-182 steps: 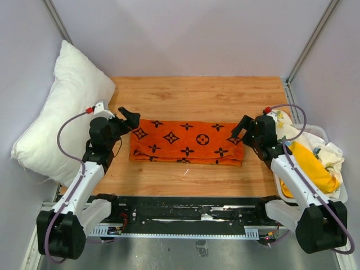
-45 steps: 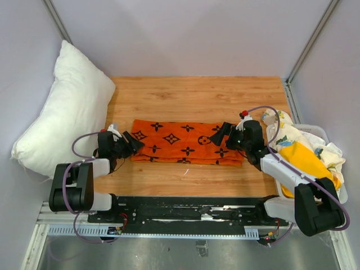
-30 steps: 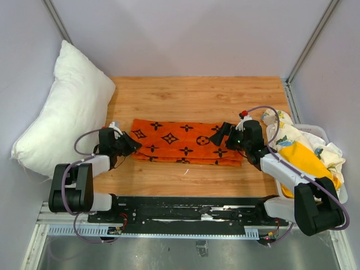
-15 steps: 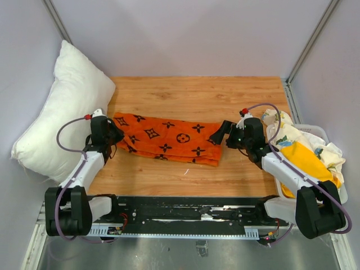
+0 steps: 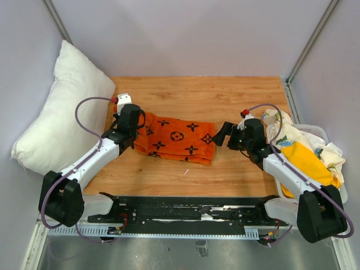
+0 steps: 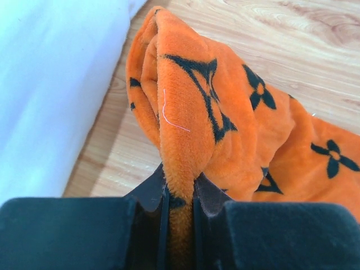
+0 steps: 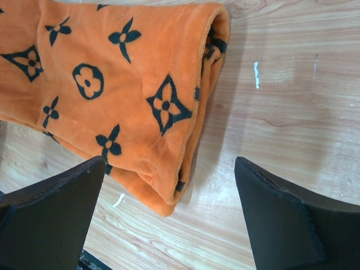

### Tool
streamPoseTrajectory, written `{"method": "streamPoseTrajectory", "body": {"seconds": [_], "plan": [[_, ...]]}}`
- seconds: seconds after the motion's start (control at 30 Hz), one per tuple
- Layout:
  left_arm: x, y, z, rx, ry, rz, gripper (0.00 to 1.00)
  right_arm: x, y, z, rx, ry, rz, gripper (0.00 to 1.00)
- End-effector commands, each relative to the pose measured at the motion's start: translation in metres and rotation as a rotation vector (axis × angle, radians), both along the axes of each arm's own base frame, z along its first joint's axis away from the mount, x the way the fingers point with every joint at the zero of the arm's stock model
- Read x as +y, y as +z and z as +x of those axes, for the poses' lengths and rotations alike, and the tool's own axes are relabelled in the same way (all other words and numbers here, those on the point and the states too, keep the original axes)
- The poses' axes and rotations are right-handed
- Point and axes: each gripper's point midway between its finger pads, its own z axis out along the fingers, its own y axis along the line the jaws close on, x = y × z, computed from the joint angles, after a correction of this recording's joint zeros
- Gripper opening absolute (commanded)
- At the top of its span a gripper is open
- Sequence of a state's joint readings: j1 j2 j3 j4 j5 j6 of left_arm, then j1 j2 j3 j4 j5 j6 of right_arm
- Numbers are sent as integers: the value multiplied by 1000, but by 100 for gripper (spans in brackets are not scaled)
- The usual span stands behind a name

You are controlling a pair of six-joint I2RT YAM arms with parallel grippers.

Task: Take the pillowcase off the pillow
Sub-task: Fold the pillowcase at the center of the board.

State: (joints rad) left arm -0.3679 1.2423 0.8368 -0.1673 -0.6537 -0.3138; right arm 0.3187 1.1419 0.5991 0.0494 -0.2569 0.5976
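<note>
Top external view: the pillowcase (image 5: 177, 138) lies on the wooden tabletop (image 5: 225, 93), bunched and slanting, with its left end raised off the wood. That end is up because the left gripper (image 5: 131, 125) has it. In the left wrist view the jaws are closed tight on a thick fold of the orange plush, which stands up between them and drapes away to the right. The grip sits on a doubled edge, so several layers appear to be caught together, not one.

The pillow (image 5: 59, 121) is bare and white. It leans against the left wall at the tabletop's left edge, just beside the lifted end of the pillowcase; whether the two touch cannot be told. With no orange fabric over it and the pillowcase looking flat and empty, the removal itself reads as done. What remains seems to be laying the pillowcase down tidily.

The right gripper (image 5: 220, 136) holds nothing. Its jaws are spread wide and it hangs low, just off the right end of the pillowcase. In the right wrist view the two dark fingers (image 7: 50, 219) frame the folded corner, which rests on the wood ahead of them without contact. That stance looks like mere waiting, while the left arm folds the fabric over to the right.

A heap of other linen (image 5: 306, 157) sits off the right edge, well apart from the pillowcase
</note>
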Motion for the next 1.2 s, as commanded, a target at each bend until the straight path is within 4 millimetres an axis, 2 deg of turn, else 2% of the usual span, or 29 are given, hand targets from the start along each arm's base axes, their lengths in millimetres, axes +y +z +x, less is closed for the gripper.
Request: {"method": "streamPoseTrajectory", "body": {"seconds": [0.0,0.13,0.33,0.5,0.6,0.93,1.07,1.17], "plan": [[5,39,3,-57,89,162,0,-2,8,3,-25,-1,-38,99],[-24,49,9,-54,17,221,0,-1,6,4,-14,2,-40,99],[-73,49,22,-4,-194,227,0,-3,4,2,-9,4,-51,98],[-109,53,21,48,-304,321,0,-4,0,1,1,4,-58,98],[-139,48,20,81,-401,372,0,-2,-2,1,8,9,-56,98],[-222,14,-2,187,-641,471,0,-7,-10,-4,24,5,-57,98],[-257,17,-15,185,-743,410,0,-8,-17,-6,43,3,-58,98],[-272,23,-19,167,-785,342,0,-7,-24,-6,60,4,-57,98]]}}
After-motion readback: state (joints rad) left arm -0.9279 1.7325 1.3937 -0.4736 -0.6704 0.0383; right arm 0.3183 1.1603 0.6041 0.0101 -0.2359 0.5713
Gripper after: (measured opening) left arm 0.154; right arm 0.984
